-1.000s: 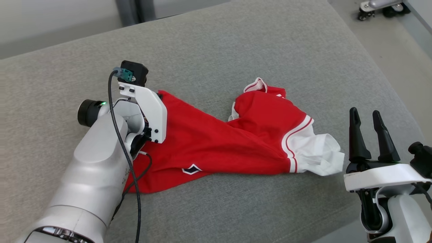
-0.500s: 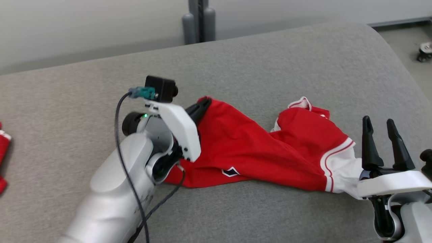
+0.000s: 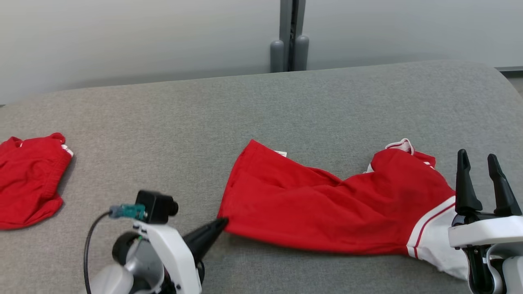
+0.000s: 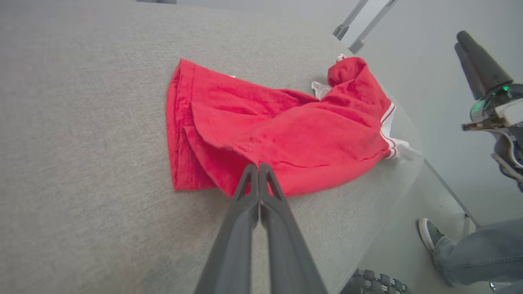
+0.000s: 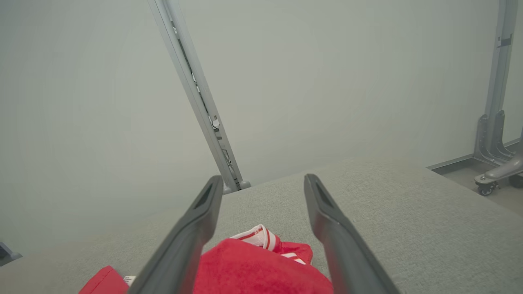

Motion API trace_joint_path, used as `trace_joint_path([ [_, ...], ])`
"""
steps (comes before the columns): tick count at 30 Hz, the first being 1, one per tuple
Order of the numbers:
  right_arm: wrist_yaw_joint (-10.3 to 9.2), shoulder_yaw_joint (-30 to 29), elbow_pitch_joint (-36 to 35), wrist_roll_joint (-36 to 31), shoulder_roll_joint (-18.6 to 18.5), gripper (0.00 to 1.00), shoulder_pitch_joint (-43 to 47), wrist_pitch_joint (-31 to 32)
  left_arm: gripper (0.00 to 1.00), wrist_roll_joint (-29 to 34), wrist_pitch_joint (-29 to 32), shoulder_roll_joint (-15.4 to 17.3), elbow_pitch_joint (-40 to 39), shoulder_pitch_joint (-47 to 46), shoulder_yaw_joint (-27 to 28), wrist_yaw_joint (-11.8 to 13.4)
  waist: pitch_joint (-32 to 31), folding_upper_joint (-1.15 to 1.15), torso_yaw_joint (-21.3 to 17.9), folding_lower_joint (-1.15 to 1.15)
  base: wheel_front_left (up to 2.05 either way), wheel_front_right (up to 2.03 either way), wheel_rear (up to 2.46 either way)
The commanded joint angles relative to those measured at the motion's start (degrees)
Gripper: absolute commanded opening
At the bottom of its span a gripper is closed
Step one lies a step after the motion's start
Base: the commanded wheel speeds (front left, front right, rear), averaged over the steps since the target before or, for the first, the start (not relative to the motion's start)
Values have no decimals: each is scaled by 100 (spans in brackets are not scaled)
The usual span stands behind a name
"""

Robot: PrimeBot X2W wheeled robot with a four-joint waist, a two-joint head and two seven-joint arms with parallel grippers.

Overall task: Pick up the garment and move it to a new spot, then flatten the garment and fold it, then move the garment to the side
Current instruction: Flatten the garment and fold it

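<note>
Garment on counter, mid-right. Its white sleeve is cut off behind right jaws, which are spread, empty. Left jaws pressed together at its hem, pinch unclear. Earlier left arm covered that hem; camera shifted.

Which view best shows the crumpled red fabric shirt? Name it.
Left wrist view: shirt nearly whole, hem to sleeve. Head view hides its sleeve end behind the right gripper; right wrist view catches its collar end.

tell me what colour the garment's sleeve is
The sleeve is white, with red striping where it meets the red garment; clearest in the head view.
</note>
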Motion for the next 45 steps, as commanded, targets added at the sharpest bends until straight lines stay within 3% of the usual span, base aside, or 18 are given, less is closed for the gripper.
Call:
trace_joint_path([
  [1,12,-53,-46,-32,-20,100,47,39,0,-100,54,21,-231,207,-1,96,-11,0,70,0,0,0,0],
  [10,12,-116,-189,-77,-24,100,122,181,0,-269,175,300,-923,1012,5,559,24,0,180,0,0,0,0],
  [15,12,-157,-243,-100,-18,100,140,255,0,-209,98,456,-922,1298,93,806,77,0,213,0,0,0,0],
  [20,12,-112,-229,-99,22,100,143,302,1,-233,25,371,-646,1348,56,802,111,0,207,0,0,0,0],
  [21,12,-94,-226,-102,29,100,134,310,17,-268,43,332,-575,1353,35,778,113,0,198,0,0,0,0],
  [22,12,-83,-224,-104,32,100,126,306,39,-306,81,308,-509,1366,11,751,114,0,188,0,0,0,0],
  [23,12,-78,-221,-102,31,100,118,312,78,-304,105,317,-449,1370,-10,747,115,0,177,0,0,0,0],
  [24,12,-75,-217,-99,33,100,114,315,100,-285,97,329,-390,1362,-14,745,117,0,165,0,0,0,0],
  [31,12,-116,-302,-121,9,100,71,199,100,-151,-350,319,-332,1200,252,820,83,0,94,0,0,0,0],
  [45,12,366,-568,-118,-104,100,-119,-29,100,751,-2308,272,-129,865,1057,1256,-125,0,19,0,0,0,0],
])
